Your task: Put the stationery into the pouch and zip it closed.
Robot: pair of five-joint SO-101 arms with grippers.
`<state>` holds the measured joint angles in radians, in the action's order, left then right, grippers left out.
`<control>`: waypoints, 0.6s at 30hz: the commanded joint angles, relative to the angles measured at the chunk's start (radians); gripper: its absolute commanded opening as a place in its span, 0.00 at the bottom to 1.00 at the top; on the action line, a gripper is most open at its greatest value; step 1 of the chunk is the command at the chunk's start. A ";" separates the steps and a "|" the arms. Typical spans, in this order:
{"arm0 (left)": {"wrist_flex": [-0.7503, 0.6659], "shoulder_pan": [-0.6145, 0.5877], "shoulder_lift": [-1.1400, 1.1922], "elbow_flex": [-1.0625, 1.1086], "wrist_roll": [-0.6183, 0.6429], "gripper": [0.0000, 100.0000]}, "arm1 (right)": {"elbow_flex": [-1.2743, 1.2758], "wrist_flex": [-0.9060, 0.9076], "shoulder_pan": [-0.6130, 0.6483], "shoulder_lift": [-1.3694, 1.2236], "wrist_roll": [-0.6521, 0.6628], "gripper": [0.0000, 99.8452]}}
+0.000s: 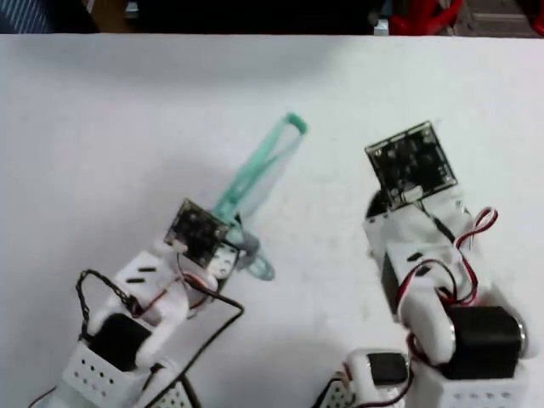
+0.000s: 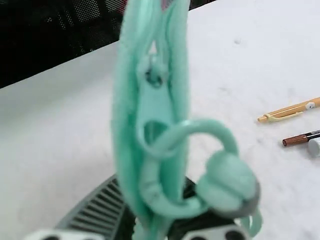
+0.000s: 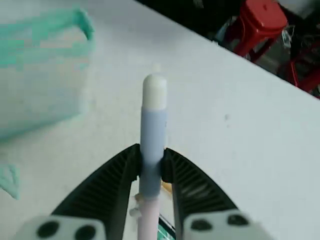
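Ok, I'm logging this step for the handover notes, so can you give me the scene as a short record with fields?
left pincer: shut on one end of the mint pouch, which stands on edge
right pincer: shut on a blue pen with a white cap
loose on table: yellow pen, brown pen
zip: slider near the held end
task state: blue pen not yet in pouch
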<state>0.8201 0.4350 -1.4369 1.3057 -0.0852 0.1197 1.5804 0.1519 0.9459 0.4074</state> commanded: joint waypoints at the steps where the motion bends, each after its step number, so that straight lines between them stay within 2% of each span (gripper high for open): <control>1: 0.023 0.004 -0.002 -0.026 0.005 0.02 | -0.226 -0.041 0.119 -0.067 -0.094 0.02; 9: 0.077 -0.005 -0.004 -0.077 0.012 0.02 | -0.709 -0.073 0.334 -0.308 -0.160 0.02; 13: 0.089 -0.012 -0.061 -0.072 0.012 0.02 | -0.750 -0.079 0.360 -0.406 -0.161 0.02; 18: 0.089 -0.012 -0.252 0.034 0.005 0.02 | -0.747 -0.122 0.400 -0.464 -0.163 0.02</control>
<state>0.9091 0.4273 -1.5827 1.3149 -0.0867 -0.5969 1.4960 0.5278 0.4948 0.2539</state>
